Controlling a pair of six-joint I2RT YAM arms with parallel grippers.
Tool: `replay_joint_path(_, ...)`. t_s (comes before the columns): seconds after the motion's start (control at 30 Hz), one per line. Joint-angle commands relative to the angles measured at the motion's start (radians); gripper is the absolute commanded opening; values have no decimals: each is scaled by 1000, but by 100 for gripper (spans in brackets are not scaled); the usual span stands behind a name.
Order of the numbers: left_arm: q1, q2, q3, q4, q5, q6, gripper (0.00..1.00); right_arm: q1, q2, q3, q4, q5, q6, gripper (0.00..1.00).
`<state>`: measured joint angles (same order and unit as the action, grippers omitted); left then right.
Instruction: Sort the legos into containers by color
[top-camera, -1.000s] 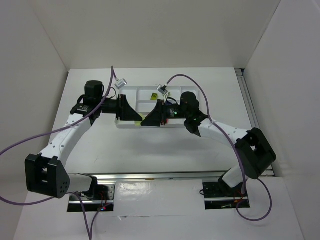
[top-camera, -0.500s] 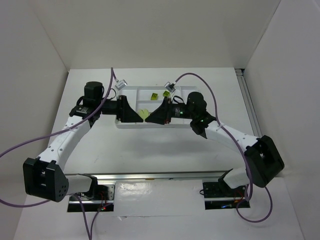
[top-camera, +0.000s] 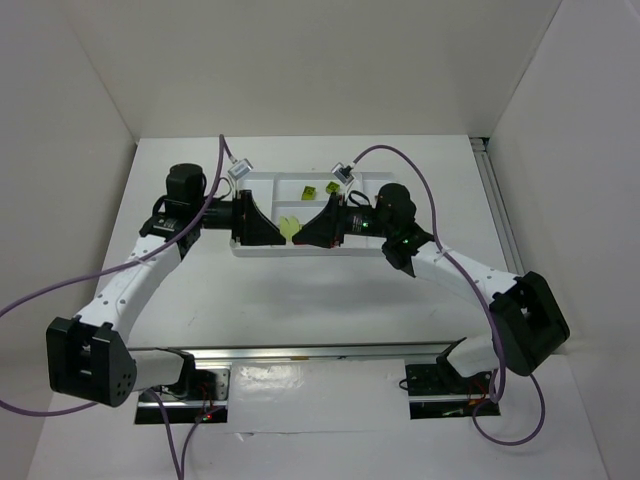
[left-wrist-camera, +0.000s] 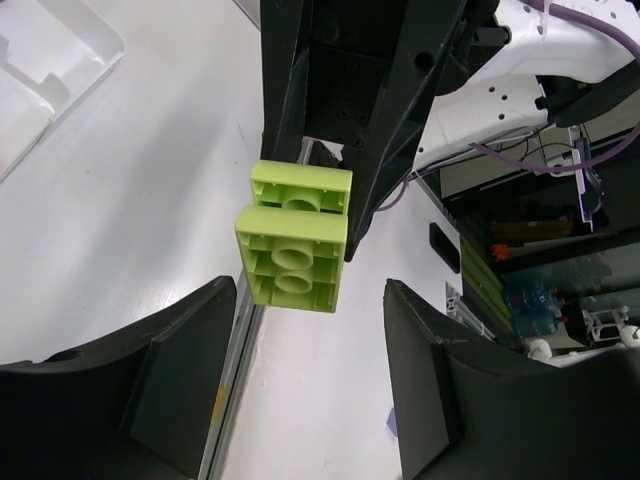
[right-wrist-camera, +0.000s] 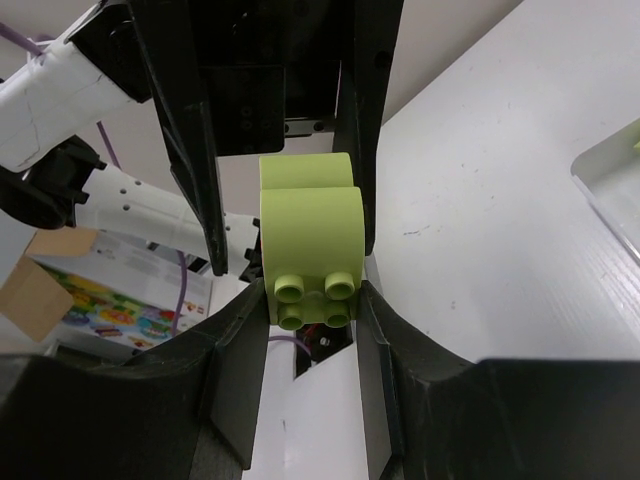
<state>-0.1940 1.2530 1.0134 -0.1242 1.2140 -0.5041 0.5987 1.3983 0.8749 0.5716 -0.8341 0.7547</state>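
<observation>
A robotics lab cell — a white bench (top-camera: 300, 295) boxed in by white panels (top-camera: 300, 60), an aluminium rail (top-camera: 300, 350) and loose purple cables (top-camera: 385, 149).

Pale yellow-green brick (right-wrist-camera: 311, 250) showing plain and unpatterned, lime brick (top-camera: 310, 190) and second lime brick (top-camera: 327, 187) sitting at one o'clock of it, white tray (top-camera: 262, 184) lying beneath, purple cables (top-camera: 60, 285) trailing.

— How is the light?
— Bright, even and white, coming from overhead. On the white table (top-camera: 300, 300) the arms (top-camera: 140, 275) cast only soft, pale shadows, and nothing glares.
— Is it sharp?
— The top view is crisp throughout. In both wrist views the lime brick (left-wrist-camera: 293, 240) is well lit and in focus. The near black fingers (left-wrist-camera: 150, 400) are dark and blurred, stretched by the wide lens, and the background is soft.
</observation>
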Motion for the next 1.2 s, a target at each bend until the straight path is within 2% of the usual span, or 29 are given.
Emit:
replay_joint_path(0.0, 5, 3, 4, 93, 47, -25, 70, 0, -21, -1, 76, -29, 9, 0)
replay_joint_path(0.23, -4, 22, -7, 143, 48, -60, 62, 9, -2, -1, 96, -30, 18, 0)
replay_joint_path(0.37, -4, 22, -16, 166, 48, -73, 39, 9, 7, -1, 96, -30, 18, 0)
replay_joint_path(0.4, -4, 22, -7, 166, 48, -73, 23, 9, 7, -1, 87, -30, 18, 0)
replay_joint_path(0.5, -4, 22, 2, 132, 38, -61, 1, 9, 7, -1, 74, -30, 9, 0)
replay_joint_path(0.67, 14, 13, 11, 32, -39, -14, 0, -5, -33, -20, 25, 1, -12, 0)
replay_joint_path(0.9, 139, 25, 2, -72, -91, 7, 0, -94, -140, -30, -165, 81, -91, 0)
replay_joint_path(0.97, 149, 36, 11, -113, -192, 10, 0, -103, -140, -10, -257, 133, -155, 0)
replay_joint_path(1.0, 149, 57, 22, -144, -279, 22, 0, -103, -140, 4, -356, 211, -178, 0)
replay_joint_path(1.03, 149, 78, 51, -216, -499, 22, 0, -103, -140, 18, -396, 249, -210, 0)
replay_joint_path(1.13, 149, 192, 112, -279, -694, 22, 0, -103, -140, 44, -490, 372, -221, 0)
replay_joint_path(1.17, 149, 213, 122, -288, -782, -23, 0, -103, -140, 56, -507, 401, -221, 0)
